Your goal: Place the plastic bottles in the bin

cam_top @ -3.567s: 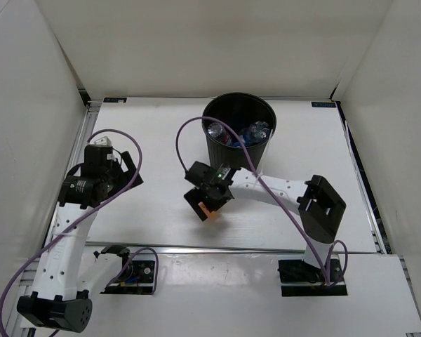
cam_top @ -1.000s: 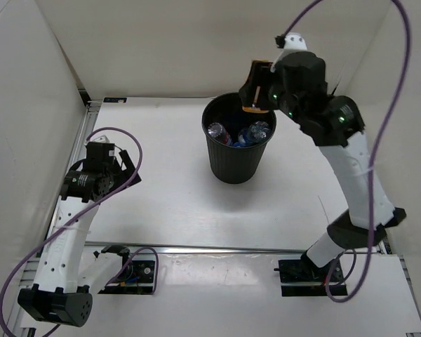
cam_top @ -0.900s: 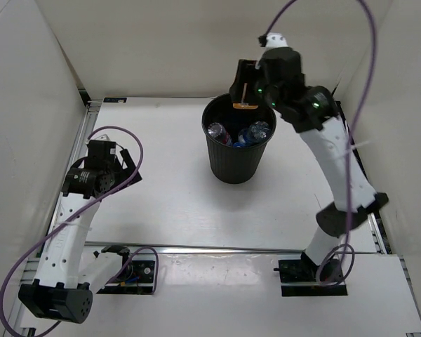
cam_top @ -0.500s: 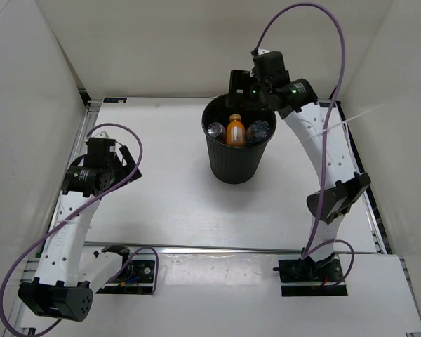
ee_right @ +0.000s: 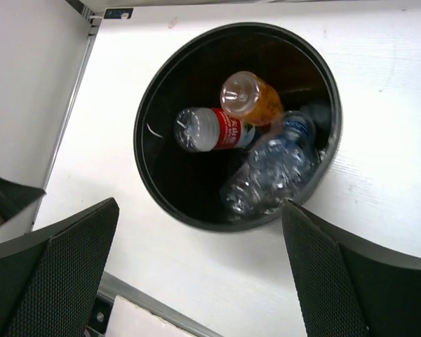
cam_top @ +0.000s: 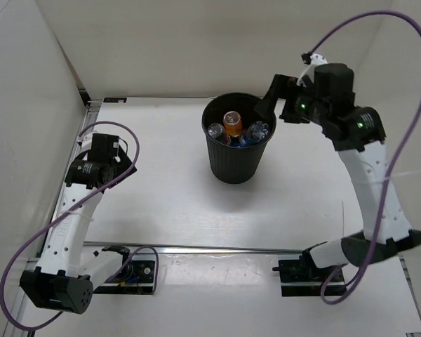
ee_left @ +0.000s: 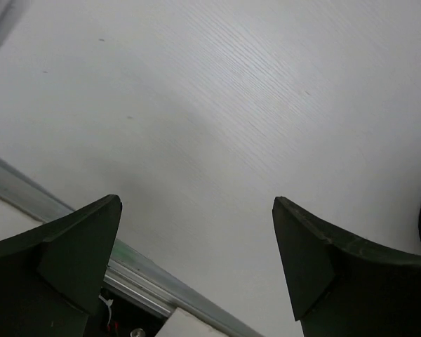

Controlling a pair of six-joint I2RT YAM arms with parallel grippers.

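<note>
Basically done, by the look of it. The right gripper (cam_top: 269, 104) hangs with its jaws spread wide and nothing between them. The bin (ee_right: 144, 119) sits directly below it, framed between the two fingers in the wrist view.

Inside the bin:
- The stubby orange bottle (ee_right: 255, 97) leans base-up toward the far side from the gripper.
- The red-labelled bottle (ee_right: 212, 130) lies just beside it, touching.
- A clear blue-labelled bottle (ee_right: 274, 167) is piled against the wall nearer the gripper's right finger.
- More crumpled clear plastic lies under that one. I cannot tell how many bottles it makes, and no black-labelled one is clearly visible.

The left gripper (ee_left: 196, 202) is also wide open and empty. It points down at bare table (ee_left: 231, 105), with only a dark sliver of the bin at its far right, well apart.

The top view shows the bin (cam_top: 235, 165) upright with bottles in it, the orange bottle (cam_top: 232, 123) on top, and no bottle lying outside.

Judgement: all visible bottles are in. What is left is at most confirming the count and parking both arms. There is little risk unless the right gripper clips the rim.
</note>
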